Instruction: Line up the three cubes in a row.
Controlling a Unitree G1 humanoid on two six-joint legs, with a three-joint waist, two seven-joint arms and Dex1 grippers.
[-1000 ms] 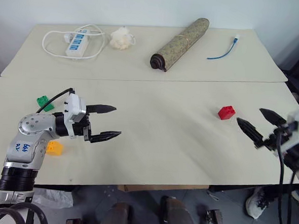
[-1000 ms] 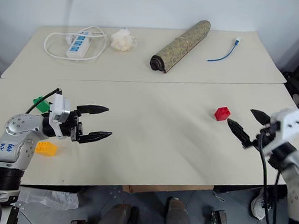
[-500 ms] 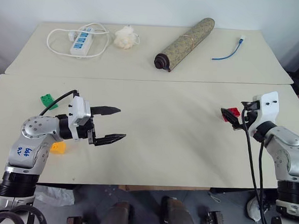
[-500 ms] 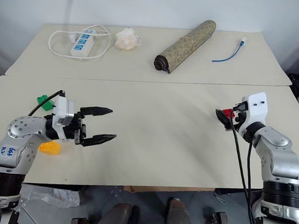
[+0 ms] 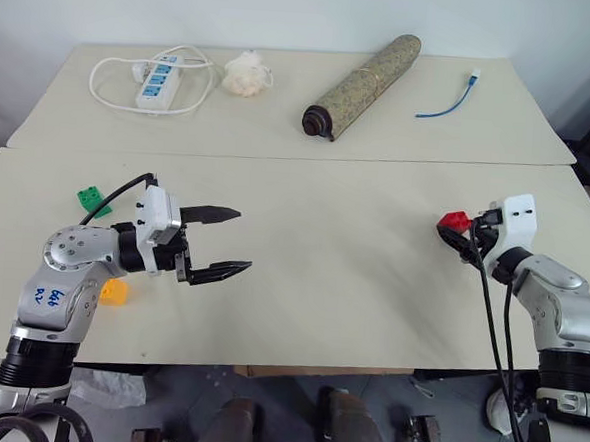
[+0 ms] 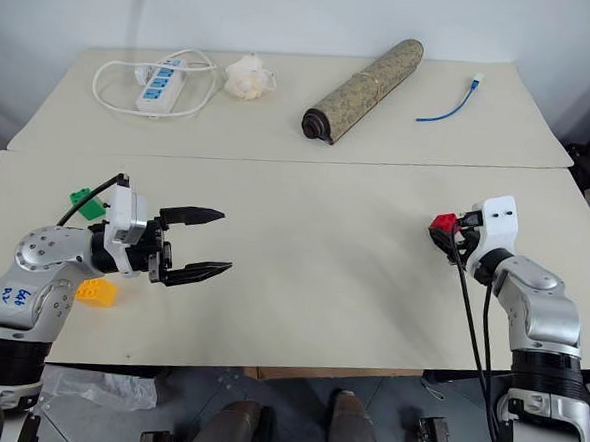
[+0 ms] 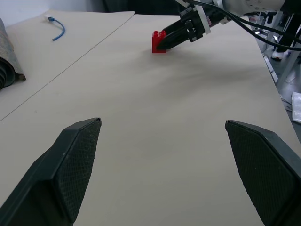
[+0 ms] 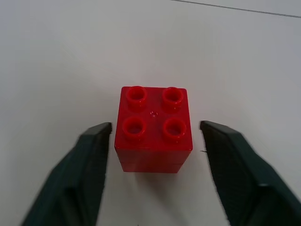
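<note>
A cream table (image 5: 321, 283) fills the scene, with a second table pushed against its far edge. One second ago the right gripper (image 8: 153, 155) hung spread in the air over the right part of the table, short of the red cube (image 6: 442, 224). Now it has come forward and down to that cube. The right wrist view shows the cube studs-up on the table with one black finger (image 8: 94, 155) close by its one side and the other finger a little off the opposite side. A thin strip of table shows on each side, so the fingers bracket the cube but are not yet clenched on it. The cube rests on the table, not lifted.

The left gripper (image 5: 221, 241) has not moved in that second. It hovers wide open and empty over the left part of the table, pointing toward the middle.

The green cube (image 5: 89, 199) lies near the table's left edge, beyond the left arm. The yellow cube (image 5: 114, 290) lies nearer the front edge, partly hidden under that arm. Both are well apart from the red cube, on the opposite side of the table.

On the far table lie a white power strip (image 5: 153, 81) with its coiled cord, a white fluffy ball (image 5: 244, 75), a rolled mat (image 5: 362, 73) and a short blue cable (image 5: 444, 103).

My reading: the row is not begun, and the red cube looks about to be gripped and carried toward the other two.
</note>
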